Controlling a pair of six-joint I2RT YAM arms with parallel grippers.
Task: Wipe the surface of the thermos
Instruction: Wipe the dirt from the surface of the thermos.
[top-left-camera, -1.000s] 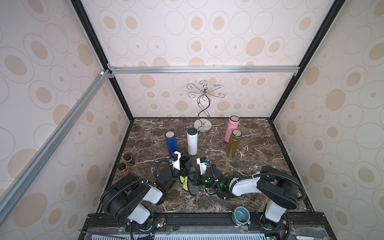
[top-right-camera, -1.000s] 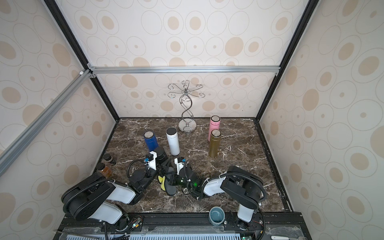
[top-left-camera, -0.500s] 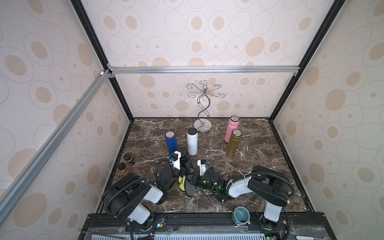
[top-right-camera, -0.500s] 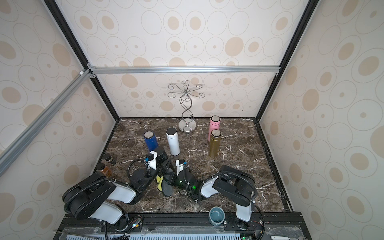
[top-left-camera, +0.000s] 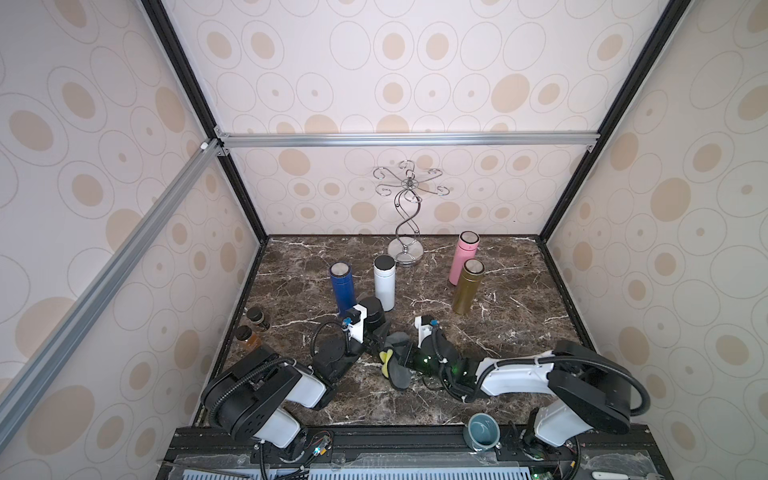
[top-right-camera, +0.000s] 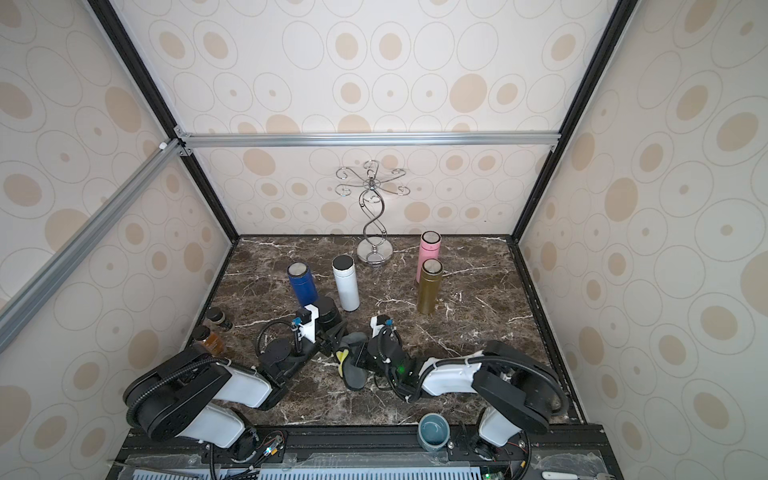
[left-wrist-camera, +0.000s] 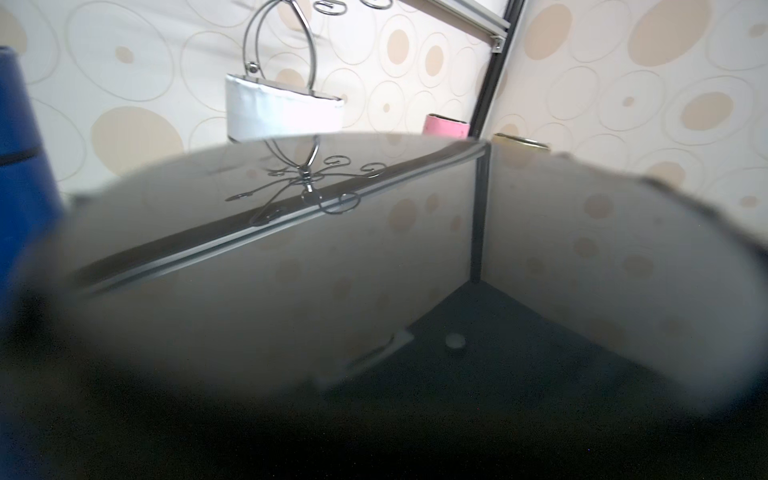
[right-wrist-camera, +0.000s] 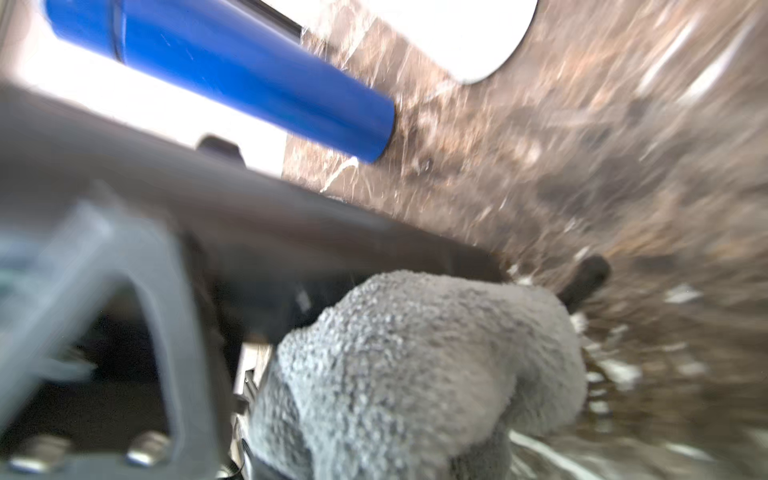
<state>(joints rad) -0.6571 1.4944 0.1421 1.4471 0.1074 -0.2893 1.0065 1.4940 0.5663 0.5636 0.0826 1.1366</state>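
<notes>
Thermos: the black one, near the front middle of the marble table, just in front of the blue bottle and the white bottle.

Two small jars stand by the left wall, well apart from the work. Next is the left arm, lying low along the table and reaching in toward the middle. The left gripper is closed around the thermos. The blue and white bottles stand upright close behind it and crowd that side. At the back wall is a wire stand.

In the middle, a grey cloth with a yellow patch at its left edge lies against the thermos, and the right gripper is clamped on it. The right arm stretches low across from the front right corner, its elbow bent back. Further right, a pink bottle and a gold bottle stand upright just beside each other, apart from both arms. A blue-grey cup sits at the front rail.

The left wrist view shows mostly the thermos's glossy top, which mirrors the walls and the stand; the fingers are hidden there. The right wrist view shows the cloth bunched up and touching the dark thermos, a contact the top views do not make plain. Whether the thermos's foot rests on the table I cannot tell.
</notes>
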